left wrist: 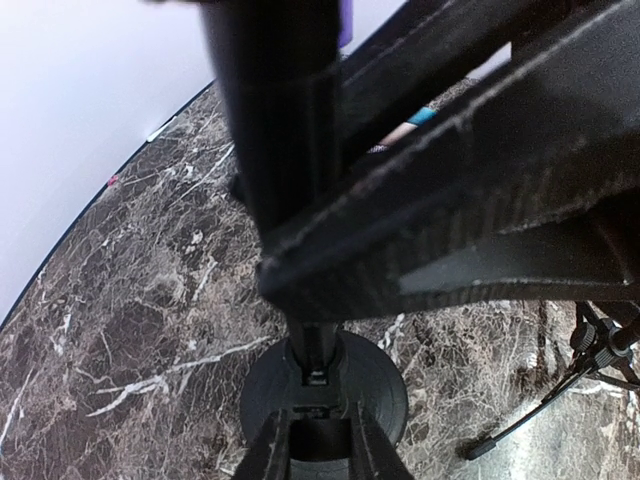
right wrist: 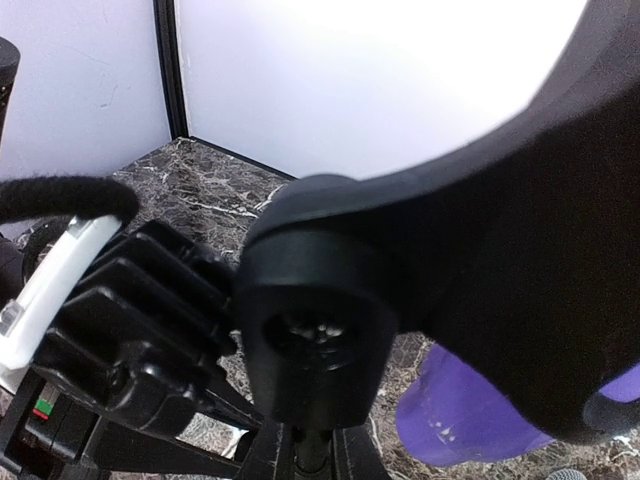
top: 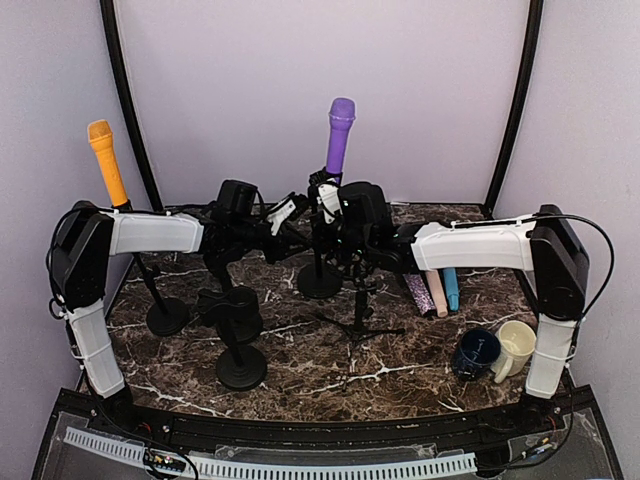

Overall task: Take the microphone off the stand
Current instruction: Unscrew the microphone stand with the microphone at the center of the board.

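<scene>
The purple microphone (top: 340,135) stands upright in the clip of the black stand (top: 320,282) at the middle back. My left gripper (top: 293,212) reaches in from the left at the stand's pole. In the left wrist view its fingers (left wrist: 268,452) sit close together around a dark piece of the pole, above the round base (left wrist: 385,390). My right gripper (top: 325,200) comes from the right just under the microphone and is shut. In the right wrist view it (right wrist: 312,462) sits below the black clip joint (right wrist: 315,330), with the purple microphone (right wrist: 470,425) off to the right, outside the jaws.
An orange microphone (top: 107,160) stands in a stand (top: 168,316) at the left. Two bare round-base stands (top: 240,368) and a small tripod (top: 360,322) crowd the middle. At the right lie three microphones (top: 437,292), a dark blue mug (top: 476,352) and a cream mug (top: 516,345).
</scene>
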Controlling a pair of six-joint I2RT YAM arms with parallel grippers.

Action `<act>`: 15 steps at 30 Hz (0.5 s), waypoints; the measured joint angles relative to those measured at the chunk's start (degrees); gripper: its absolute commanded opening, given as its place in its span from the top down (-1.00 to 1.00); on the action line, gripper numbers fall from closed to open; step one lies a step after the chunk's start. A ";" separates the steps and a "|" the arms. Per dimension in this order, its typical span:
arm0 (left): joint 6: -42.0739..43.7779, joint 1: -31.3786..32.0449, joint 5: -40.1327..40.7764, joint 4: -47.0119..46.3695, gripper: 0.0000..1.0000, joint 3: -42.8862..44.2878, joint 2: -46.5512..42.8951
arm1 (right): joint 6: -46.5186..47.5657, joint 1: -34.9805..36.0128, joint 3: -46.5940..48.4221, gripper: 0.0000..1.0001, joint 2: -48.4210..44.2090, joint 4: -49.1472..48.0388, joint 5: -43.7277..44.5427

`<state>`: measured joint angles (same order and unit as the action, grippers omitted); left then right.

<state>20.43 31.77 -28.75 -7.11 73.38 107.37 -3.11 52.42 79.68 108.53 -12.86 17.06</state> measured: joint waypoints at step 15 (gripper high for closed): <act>-1.18 -0.35 -3.10 1.33 0.91 1.92 1.03 | 0.04 -0.09 0.00 1.00 0.00 0.07 0.59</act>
<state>19.25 31.42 -31.86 -5.78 75.31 108.40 -3.07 52.34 79.68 108.53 -12.80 17.65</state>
